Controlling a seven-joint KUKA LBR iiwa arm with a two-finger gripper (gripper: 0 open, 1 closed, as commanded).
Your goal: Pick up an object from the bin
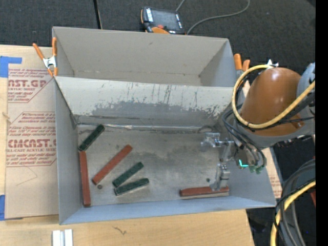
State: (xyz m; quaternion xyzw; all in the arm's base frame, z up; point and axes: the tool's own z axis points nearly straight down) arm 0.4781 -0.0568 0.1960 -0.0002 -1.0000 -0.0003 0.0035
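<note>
From the camera view above the bin (154, 60), the arm comes in on the right with its gripper (223, 178) low over the floor in the near right corner. From here I cannot tell whether the gripper is spread or pressed together, and I see nothing held in it.

Just below and left of its tip lies a red-brown bar (204, 191). It is flat on the floor and runs almost parallel to the near wall (154, 209), close beside it. The gripper looks to be over the bar's right end rather than its middle, and this is the thing nearest it by far.

The other pieces are well apart on the left:
- two dark green bars (129, 179) lying side by side
- a slanted red-brown stick (111, 164)
- another red-brown stick (84, 178) along the left wall
- a third green bar (91, 137) further back

To do this step well, I'd say the gripper should shift left toward the bar's middle, since a grip at the end would likely let the bar droop or swing. It should close across the narrow width and go down squarely. The near wall leaves little room on that side, so scraping it is the main risk.
</note>
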